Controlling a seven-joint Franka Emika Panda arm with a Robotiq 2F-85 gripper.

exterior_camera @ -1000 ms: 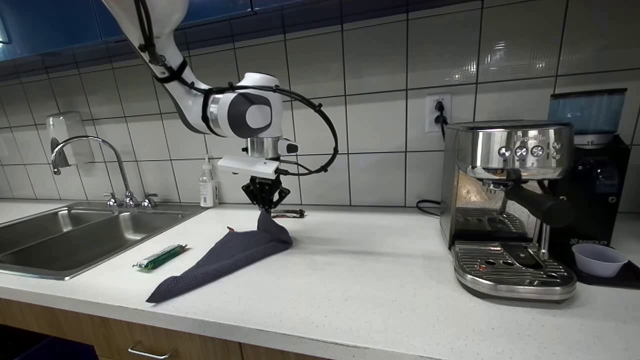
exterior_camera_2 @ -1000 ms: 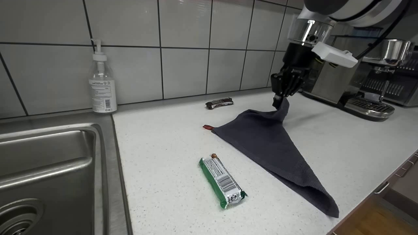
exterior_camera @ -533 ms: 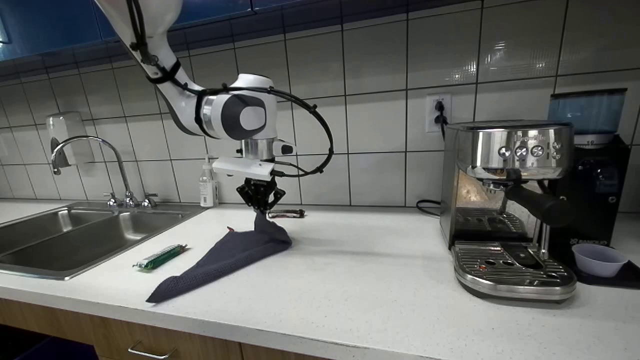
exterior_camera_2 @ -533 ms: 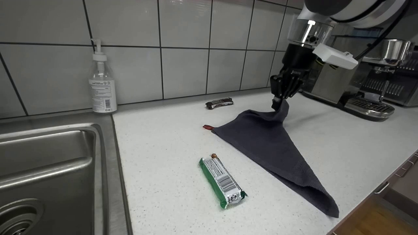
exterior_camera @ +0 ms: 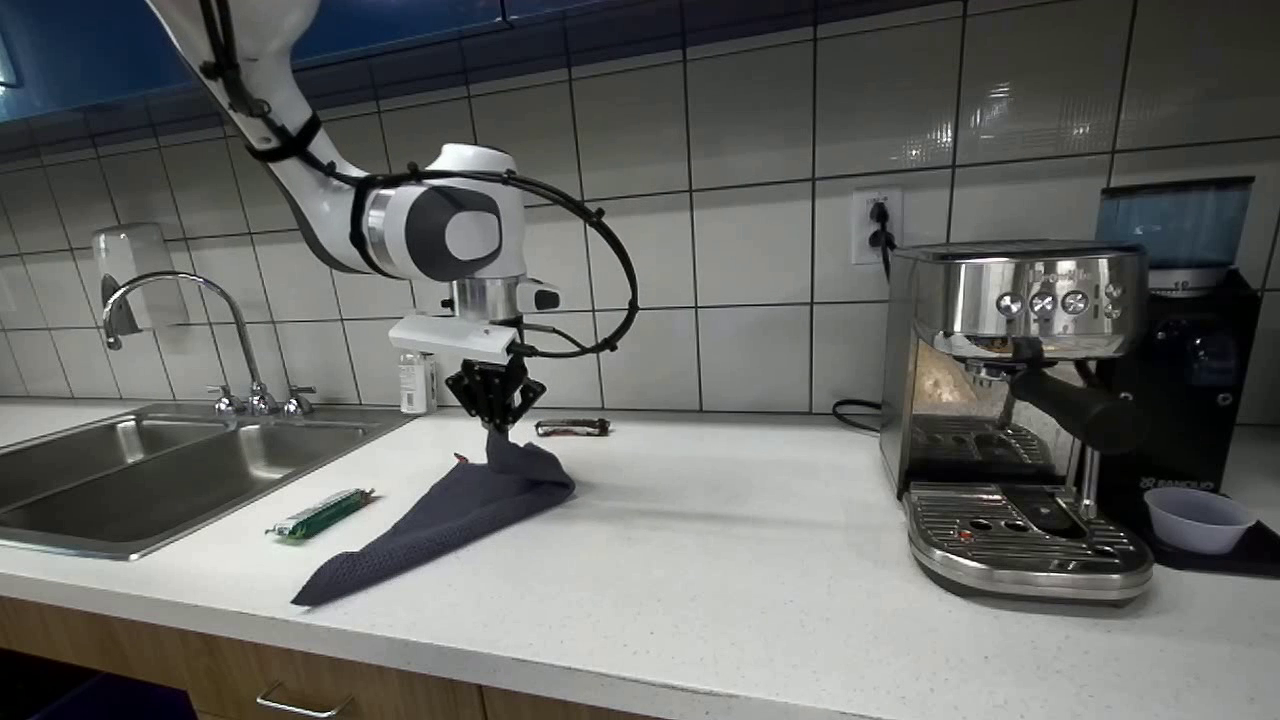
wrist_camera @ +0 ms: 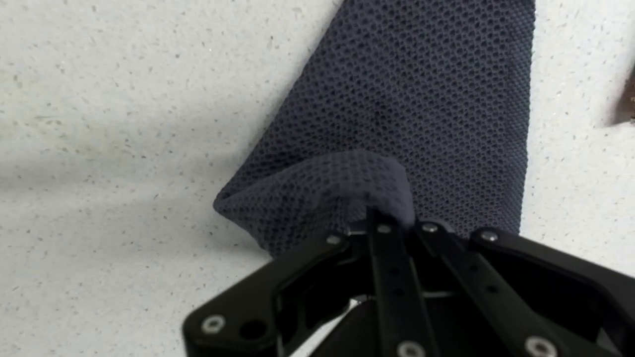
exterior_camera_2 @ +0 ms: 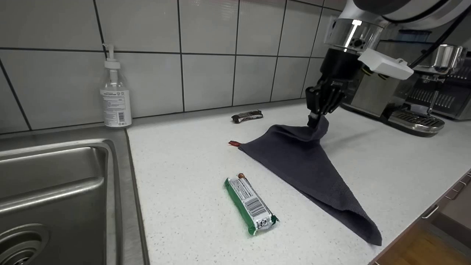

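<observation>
Gripper (exterior_camera: 497, 428): I've shifted closer to the sink (exterior_camera_2: 123, 176) edge of the counter (exterior_camera: 700, 560).
Fingers (wrist_camera: 391, 258): clamped onto the dark cloth (wrist_camera: 426, 89).

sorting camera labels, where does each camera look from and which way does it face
An exterior view: in front of the counter, facing the tiled wall, sink left, coffee machine right; arm and gripper show.
An exterior view: close to the sink, looking obliquely across green bar and cloth toward the tiled wall; arm's end and gripper show.
Wrist view: at the arm's end, facing down at the cloth; of the robot only the gripper shows.
Both exterior views share sink, green bar, cloth, coffee machine, gripper.
</observation>
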